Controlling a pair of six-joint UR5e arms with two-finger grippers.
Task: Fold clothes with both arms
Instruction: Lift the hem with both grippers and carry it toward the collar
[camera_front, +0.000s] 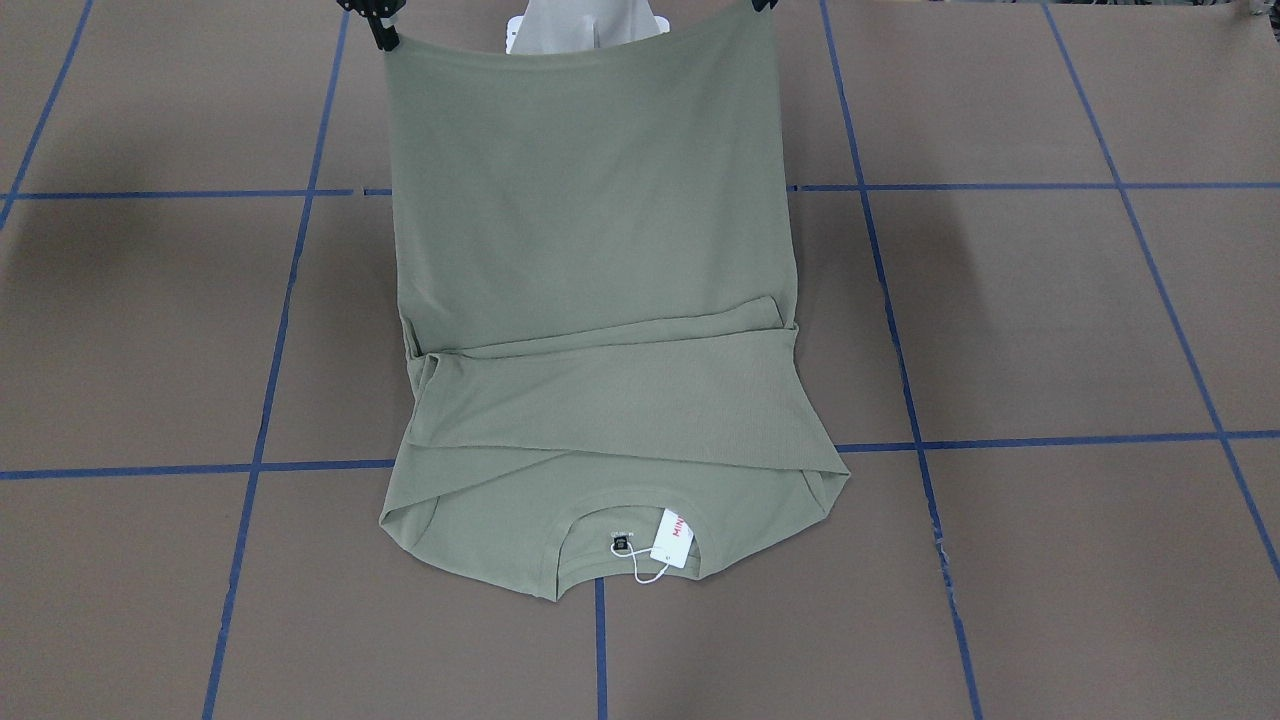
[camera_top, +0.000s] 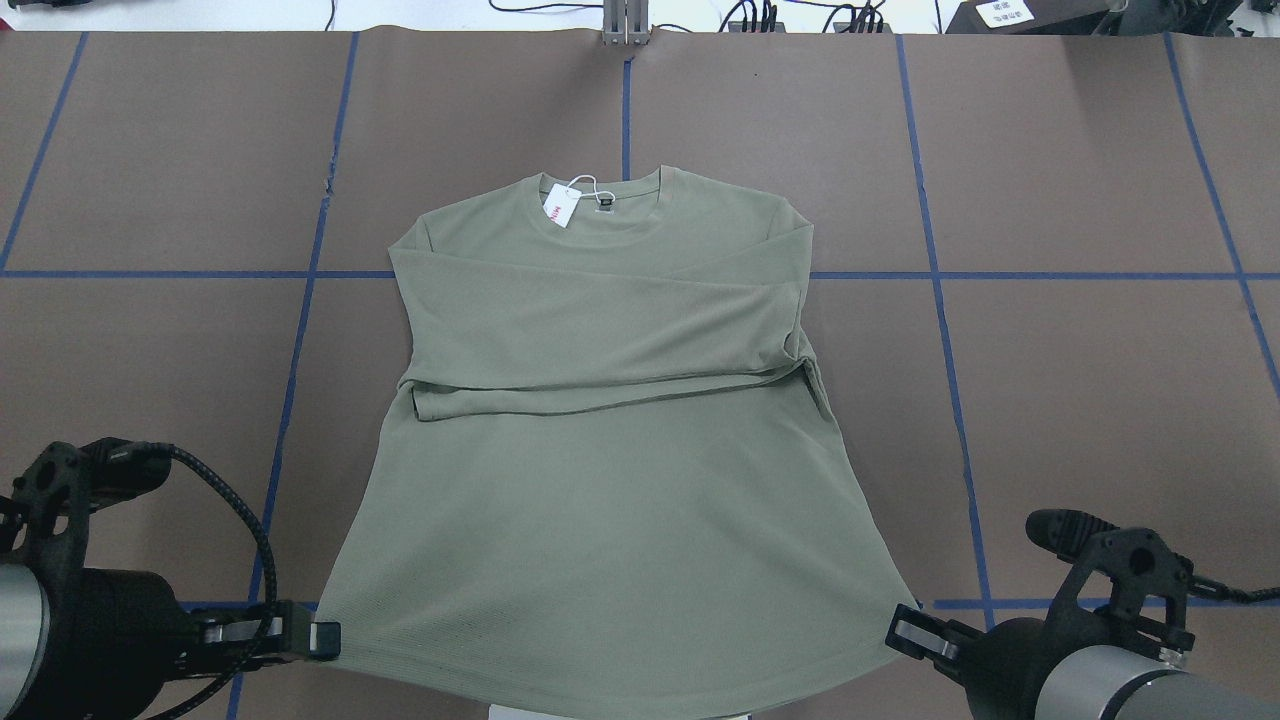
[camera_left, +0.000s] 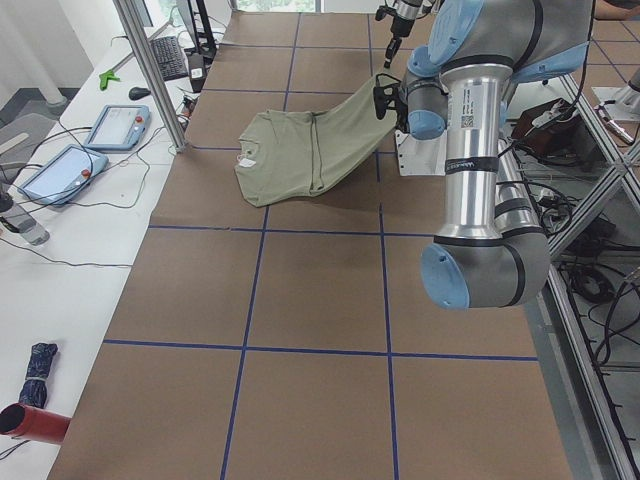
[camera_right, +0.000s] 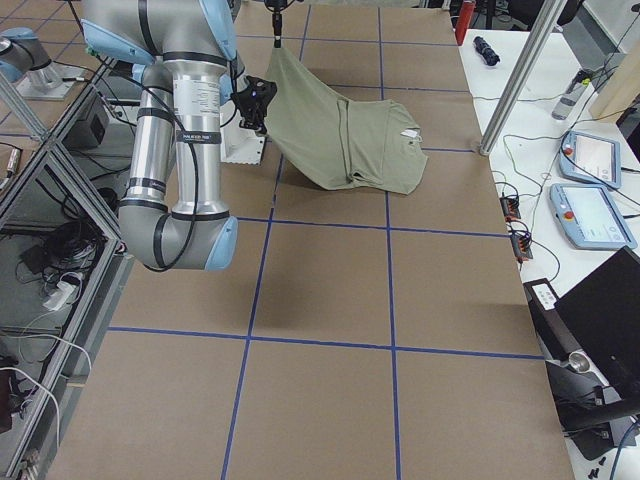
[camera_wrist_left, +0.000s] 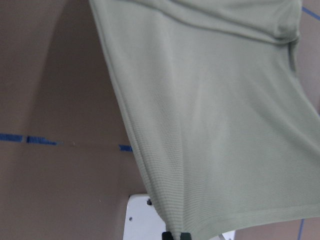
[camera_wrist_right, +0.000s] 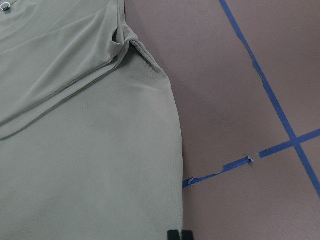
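Holding the bottom hem of the green shirt (camera_top: 600, 480) lifted off the brown table (camera_top: 1100, 400), the left gripper (camera_top: 325, 638) is clamped on one hem corner and the right gripper (camera_top: 900, 632) is clamped on the other corner. The collar end of the shirt lies flat on the table, on the side away from the robot, with both sleeves (camera_top: 600, 330) folded across the chest and a white hang tag (camera_top: 557, 208) with red print at the neck.
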